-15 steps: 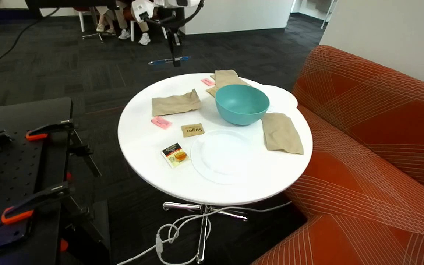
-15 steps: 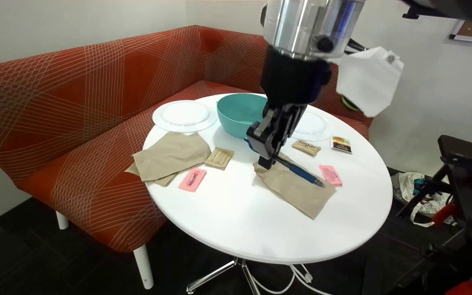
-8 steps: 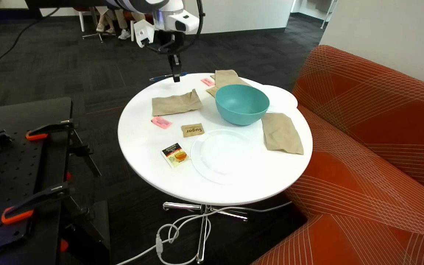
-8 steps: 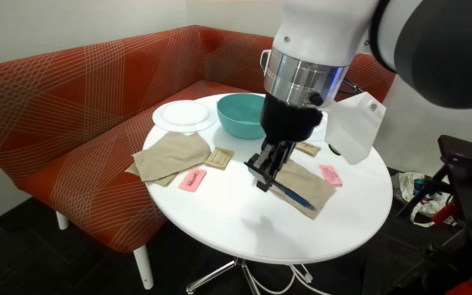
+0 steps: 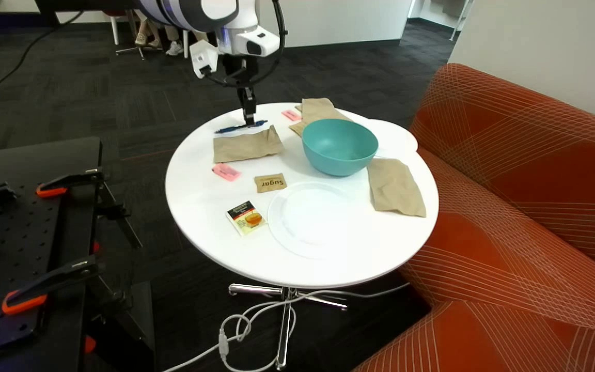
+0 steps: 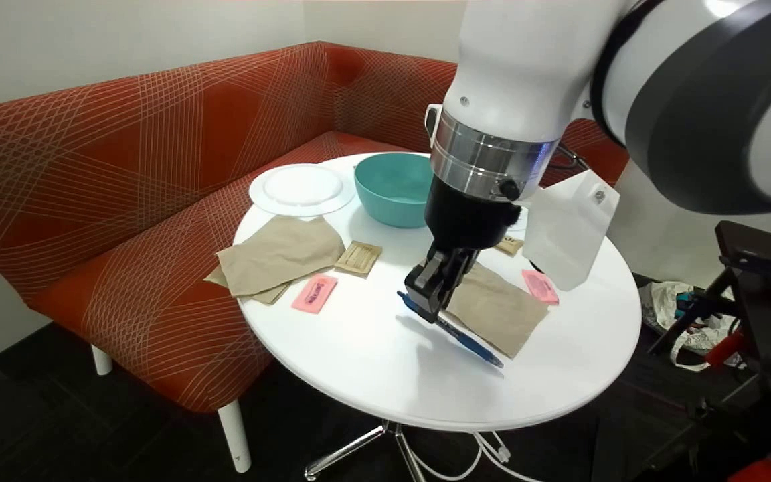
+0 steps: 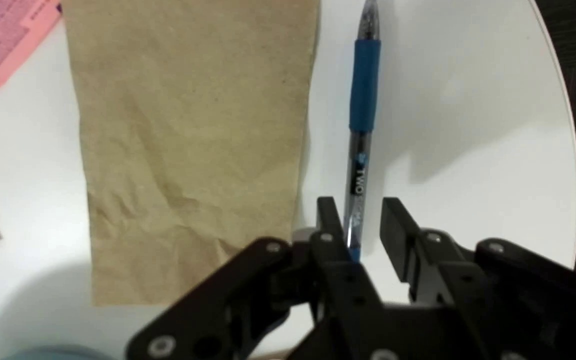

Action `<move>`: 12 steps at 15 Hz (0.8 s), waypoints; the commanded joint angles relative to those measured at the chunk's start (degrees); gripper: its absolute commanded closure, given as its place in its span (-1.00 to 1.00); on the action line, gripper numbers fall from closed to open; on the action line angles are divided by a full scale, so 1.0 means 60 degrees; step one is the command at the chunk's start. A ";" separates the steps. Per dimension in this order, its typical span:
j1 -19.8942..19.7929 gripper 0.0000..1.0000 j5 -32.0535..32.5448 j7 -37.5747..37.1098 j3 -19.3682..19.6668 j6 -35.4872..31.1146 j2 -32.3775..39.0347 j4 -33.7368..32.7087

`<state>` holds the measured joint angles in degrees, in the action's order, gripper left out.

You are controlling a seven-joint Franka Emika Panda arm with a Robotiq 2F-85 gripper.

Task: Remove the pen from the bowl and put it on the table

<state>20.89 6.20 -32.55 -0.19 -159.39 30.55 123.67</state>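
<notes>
The blue pen (image 5: 230, 128) is at the table's surface beside a tan cloth, outside the bowl; it also shows in an exterior view (image 6: 469, 343) and the wrist view (image 7: 364, 90). A shadow runs close beside it; I cannot tell whether it lies fully flat. My gripper (image 7: 358, 212) is partly open, with gaps on both sides of the pen's rear end between its fingers. The gripper is low over the white table (image 5: 199, 201) in both exterior views (image 5: 249, 122) (image 6: 429, 311). The teal bowl (image 5: 340, 150) stands apart; the arm partly covers it in an exterior view (image 6: 392, 197).
A tan cloth (image 7: 193, 125) lies right beside the pen. Other tan cloths (image 6: 285, 258), pink packets (image 6: 315, 293), a sugar packet (image 5: 270, 182), a tea packet (image 5: 246, 217) and white plates (image 6: 302, 187) lie on the table. The table edge (image 7: 570, 130) is close to the pen.
My gripper has come down toward the table with the pen. The fingers have opened, and the pen has dropped from them to the table's surface.
</notes>
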 commanded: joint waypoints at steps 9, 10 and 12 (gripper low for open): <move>0.0267 -1.00 -0.0130 0.0030 0.0489 -0.0259 -0.0552 0.0172; 0.0277 -1.00 -0.0110 0.0013 0.0518 -0.0249 -0.0599 0.0180; 0.0211 -1.00 -0.0165 0.0063 0.0464 -0.0271 -0.0691 0.0206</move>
<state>21.72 6.13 -32.59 2.06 -160.26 28.65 123.42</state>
